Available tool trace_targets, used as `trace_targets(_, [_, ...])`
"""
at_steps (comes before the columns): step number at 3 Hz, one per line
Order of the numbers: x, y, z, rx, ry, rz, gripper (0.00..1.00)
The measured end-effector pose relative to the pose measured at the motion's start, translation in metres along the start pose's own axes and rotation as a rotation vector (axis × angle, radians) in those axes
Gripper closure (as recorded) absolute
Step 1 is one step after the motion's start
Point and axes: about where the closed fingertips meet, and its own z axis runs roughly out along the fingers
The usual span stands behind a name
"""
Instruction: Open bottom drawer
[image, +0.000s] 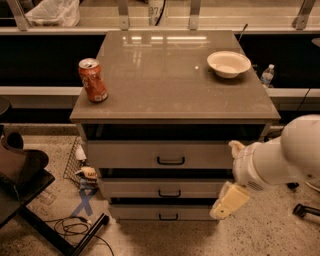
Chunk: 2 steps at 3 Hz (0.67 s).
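Note:
The grey-beige cabinet (175, 80) has three drawers, all closed. The bottom drawer (135, 212) is the lowest and narrowest-looking, with a small black bar handle (168, 217). My gripper (222, 207), beige at the end of a white arm (285, 155), hangs in front of the cabinet's lower right corner. It is level with the bottom drawer's right end and to the right of its handle. I cannot tell whether it touches the drawer front.
An orange soda can (93, 80) and a white bowl (229, 63) stand on the cabinet top. A dark chair base (22, 175), cables (75, 227) and a blue tape cross (85, 202) lie on the floor to the left. A water bottle (267, 75) stands behind on the right.

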Motion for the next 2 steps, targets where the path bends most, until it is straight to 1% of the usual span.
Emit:
trace_targets(1, [0.008, -0.010, 0.061, 0.028, -0.024, 0.029, 0.00])
trace_targets(2, [0.000, -0.031, 0.062, 0.105, -0.063, 0.032, 0.00])
